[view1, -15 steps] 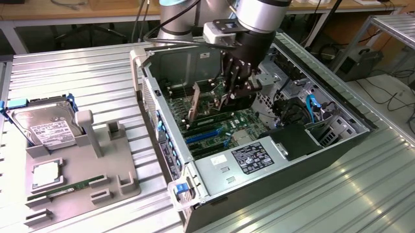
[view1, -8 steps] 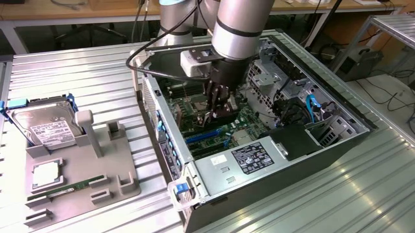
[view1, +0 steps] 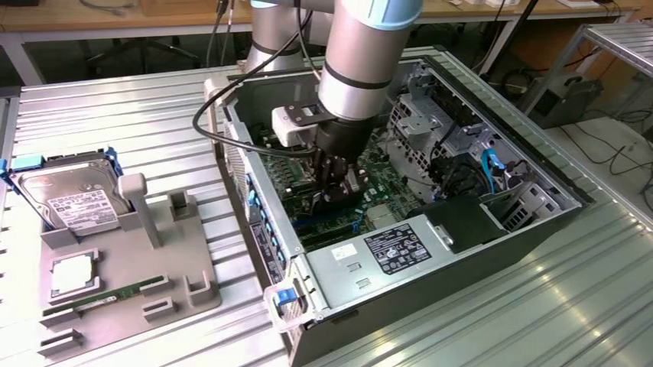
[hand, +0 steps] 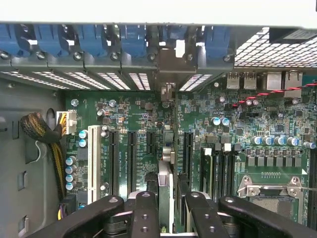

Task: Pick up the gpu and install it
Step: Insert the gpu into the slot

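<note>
You see little of the gpu [hand: 166, 186] itself. In the wrist view it is a thin, pale strip seen edge-on, standing upright between the 2 black, bolt-studded fingers [hand: 143, 213] of the claw [hand: 167, 210], which are closed against its flat sides and gripping it. Its fan face is turned out of sight. The edge facing the board is hidden behind the card's own body, so you cannot tell whether it touches a slot or hangs just above one. A dull grey metal bracket [hand: 171, 64] lines up with the card at the case's perforated rear wall, under a row of blue plastic clips [hand: 84, 39]. Whether that bracket belongs to the card is hard to make out.

The card stands among long black expansion slots [hand: 131, 158] on the green motherboard [hand: 247, 124]. 1 white slot [hand: 92, 158] lies farther off, and a metal-framed CPU socket [hand: 270, 191] is partly covered by a finger.

In the exterior view the arm [view1: 357, 61] reaches down into the open computer case [view1: 479, 252]. The claw [view1: 332, 183] sits deep inside over the board, and the card is lost among the dark shapes beneath it.

Toward the exterior view's left, a grey moulded holder [view1: 133, 283] rests on the ribbed metal surface [view1: 133, 107]. It carries a silver hard drive [view1: 72, 200] with a white label and a narrow green memory stick [view1: 102, 294]
</note>
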`<state>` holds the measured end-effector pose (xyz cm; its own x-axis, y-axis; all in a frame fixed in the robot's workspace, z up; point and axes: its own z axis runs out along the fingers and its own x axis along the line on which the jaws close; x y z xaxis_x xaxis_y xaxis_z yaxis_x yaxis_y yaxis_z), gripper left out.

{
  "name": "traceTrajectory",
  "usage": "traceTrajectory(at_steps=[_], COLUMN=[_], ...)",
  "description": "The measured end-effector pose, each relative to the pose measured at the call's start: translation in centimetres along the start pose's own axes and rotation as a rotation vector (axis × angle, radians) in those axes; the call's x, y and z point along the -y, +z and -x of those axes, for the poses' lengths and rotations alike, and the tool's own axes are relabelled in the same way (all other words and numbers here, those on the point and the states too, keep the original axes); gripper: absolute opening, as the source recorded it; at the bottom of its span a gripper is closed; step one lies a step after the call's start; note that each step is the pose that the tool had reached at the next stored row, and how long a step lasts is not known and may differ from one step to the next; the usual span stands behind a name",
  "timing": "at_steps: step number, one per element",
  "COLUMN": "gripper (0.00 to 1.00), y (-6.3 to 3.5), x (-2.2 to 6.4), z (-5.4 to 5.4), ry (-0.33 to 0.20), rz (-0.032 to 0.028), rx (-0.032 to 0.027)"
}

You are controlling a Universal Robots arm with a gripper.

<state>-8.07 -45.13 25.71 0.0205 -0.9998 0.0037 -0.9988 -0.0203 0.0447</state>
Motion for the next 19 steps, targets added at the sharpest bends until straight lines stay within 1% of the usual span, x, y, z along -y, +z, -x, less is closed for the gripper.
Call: traceTrajectory(at_steps=[5,7,8,9,10,11,13,16,19], gripper=[0.26,0.26,0.27,0.33,0.33,0.40,0.40,0.40,0.40], y=[0.01,0.06,0.05,0.03,0.02,0.01,-0.07,-0.57,-1.53], x=[-0.11,-0.11,-0.12,-0.12,-0.12,-0.12,-0.12,-0.14,-0.19], z=[0.0,0.0,0.0,0.0,0.0,0.0,0.0,0.0,0.0], ry=[0.000,0.000,0.000,0.000,0.000,0.000,0.000,0.000,0.000], rz=[0.0000,-0.0006,-0.0004,-0.0002,-0.0001,0.0000,0.0002,0.0000,0.0000], rx=[0.0000,0.0013,0.0008,0.0004,0.0001,0.0001,-0.0003,0.0000,0.0001])
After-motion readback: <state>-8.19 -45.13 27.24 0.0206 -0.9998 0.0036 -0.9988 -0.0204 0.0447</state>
